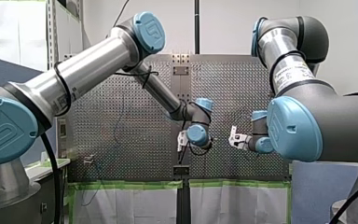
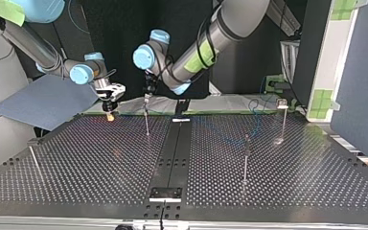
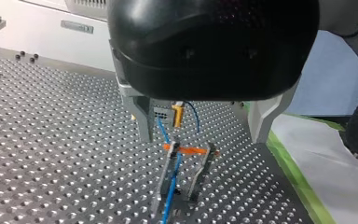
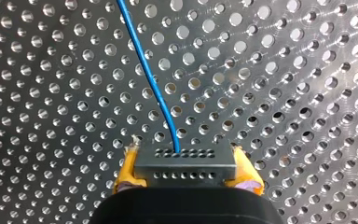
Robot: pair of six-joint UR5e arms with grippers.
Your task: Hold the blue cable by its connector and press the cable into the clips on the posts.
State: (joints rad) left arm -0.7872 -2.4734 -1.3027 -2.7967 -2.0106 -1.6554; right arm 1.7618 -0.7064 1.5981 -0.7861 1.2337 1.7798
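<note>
My right gripper (image 4: 185,161) has its yellow pads (image 4: 127,171) closed on both ends of the dark grey connector (image 4: 185,169), gripping it firmly. The blue cable (image 4: 149,74) leaves the connector's upper row of holes and runs away from the fingers over the perforated table (image 4: 284,70).

My left gripper's (image 3: 200,122) metal fingers (image 3: 142,119) stand wide apart and hold nothing. Below the gap between them rises a thin post (image 3: 168,179) with an orange clip (image 3: 186,150) at its top. The cable passes the clip and runs on over the table. Whether it is seated in the clip cannot be told. Beyond the post, between the fingers, one yellow pad of my right gripper shows with the cable arching off it.

In the top view this post stands near the table's edge on the arms' side, just beside the dark centre strip (image 2: 172,153), with my left gripper directly above it. My right gripper hangs low near the same edge, closer to the corner at the view's left. Three more posts stand on the table: one (image 2: 33,158) by the edge at the view's left, one (image 2: 246,158) past the centre strip, and one (image 2: 282,120) near the corner at the view's right on the arms' side.
</note>
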